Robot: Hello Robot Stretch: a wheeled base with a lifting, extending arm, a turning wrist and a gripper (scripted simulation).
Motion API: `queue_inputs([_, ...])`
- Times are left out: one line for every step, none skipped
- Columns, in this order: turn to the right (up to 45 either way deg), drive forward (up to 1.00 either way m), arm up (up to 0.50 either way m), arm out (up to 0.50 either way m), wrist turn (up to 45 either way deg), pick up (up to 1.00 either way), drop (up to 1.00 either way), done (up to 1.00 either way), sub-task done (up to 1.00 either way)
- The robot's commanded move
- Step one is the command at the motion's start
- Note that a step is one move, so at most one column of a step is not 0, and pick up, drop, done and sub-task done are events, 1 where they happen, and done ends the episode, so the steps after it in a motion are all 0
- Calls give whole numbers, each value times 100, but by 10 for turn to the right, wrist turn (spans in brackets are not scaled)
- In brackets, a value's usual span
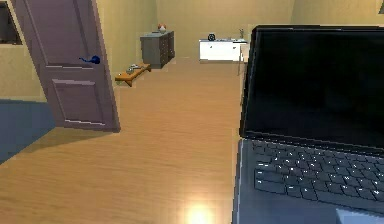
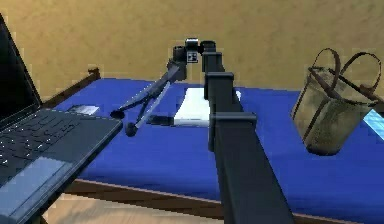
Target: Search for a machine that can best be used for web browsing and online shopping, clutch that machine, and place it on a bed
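Note:
A dark laptop point(image 1: 315, 110) with its lid up and black screen hangs low over the wood floor at the forward view's right. In the arm side view the laptop point(image 2: 40, 145) juts past the near edge of a bed point(image 2: 280, 170) with a blue cover. Its near corner meets the fingers of my gripper point(image 2: 123, 120), which slant down from the arm's far end. The laptop rests on nothing, so the gripper holds it.
On the bed lie a flat white thing point(image 2: 190, 105), a small grey slab point(image 2: 85, 109) and a brown handled bag point(image 2: 335, 100). Ahead stand an open door point(image 1: 70, 60), a grey cabinet point(image 1: 157, 47), a white table point(image 1: 222, 48) and a low wooden piece point(image 1: 133, 72).

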Motion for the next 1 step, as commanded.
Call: queue_inputs([0, 0, 0, 0, 450, 0, 0, 0, 0])
